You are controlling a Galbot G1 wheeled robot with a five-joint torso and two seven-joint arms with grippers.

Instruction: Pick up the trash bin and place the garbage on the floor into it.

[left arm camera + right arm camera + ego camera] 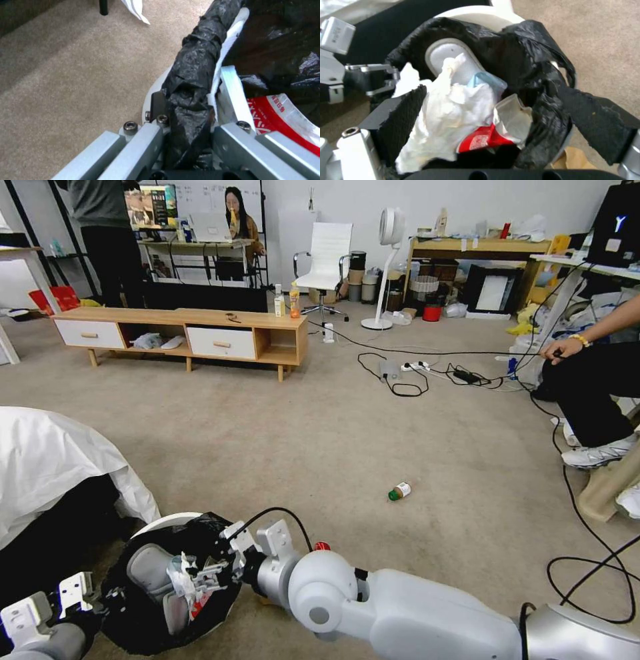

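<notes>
Lying on beige carpet floor point(280, 447): small green-capped bottle point(399, 491), probably light, slippery. Left gripper point(186, 117) clamping round white black-bagged trash bin point(170, 580); right gripper point(493, 120) spread, hovering over crumpled white tissues point(446, 112).

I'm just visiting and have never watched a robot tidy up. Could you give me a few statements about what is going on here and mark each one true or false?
1. The left gripper is clamped on the rim of the small round white plastic trash bin lined with a crinkly black bag. True.
2. The right gripper is over the bin's mouth with its fingers spread. True.
3. The bin is empty. False: crumpled white tissues and a red wrapper lie in it.
4. The small green-capped bottle is already in the bin. False: it lies on the beige carpet floor, apart from the bin.
</notes>
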